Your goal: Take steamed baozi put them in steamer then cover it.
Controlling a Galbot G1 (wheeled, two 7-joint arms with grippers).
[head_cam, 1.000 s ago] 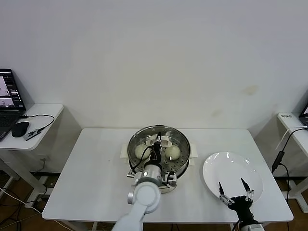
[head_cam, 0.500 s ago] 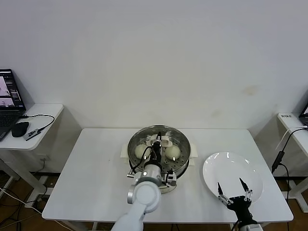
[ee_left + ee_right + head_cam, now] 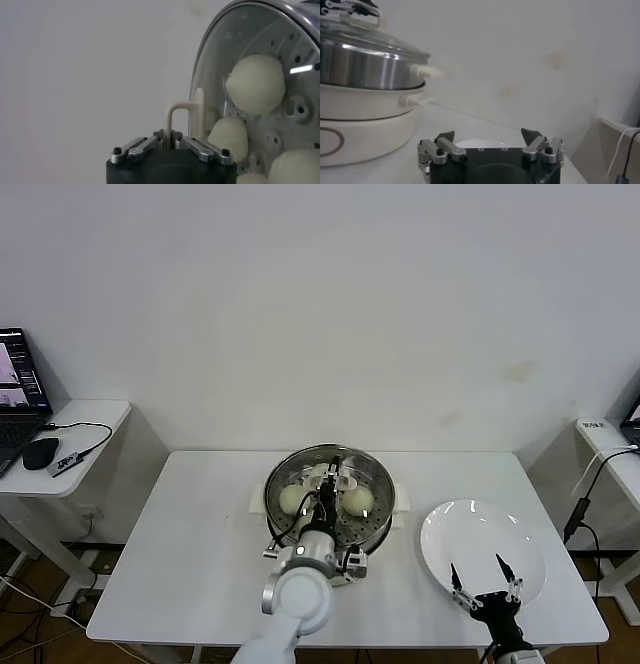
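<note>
At the centre of the head view, the large round stainless-steel steamer on its white base sat on the white table, with the round clear glass cover already resting on its rim. Through the glass, the cream-white steamed baozi showed on the perforated tray; two were plain from the head camera, and the left wrist view showed at least four.

A second before, the left gripper was pinched tight on the cover's white rectangular handle. Now its jaws had begun to part: the handle's thin loop sat between the fingertips, which lay close beside it and looked no longer clamped, though whether they yet touched it could not be told. The arm had hardly moved over the pot.

That loosening suggested the lid was seated and being let go, so the task looked all but finished; what remained, by my reading, was to free the handle and lift away without dragging the cover askew.

Toward the lower right of the head view, the right gripper hung idle over the near edge of the flat white plate, jaws spread wide and holding nothing.
</note>
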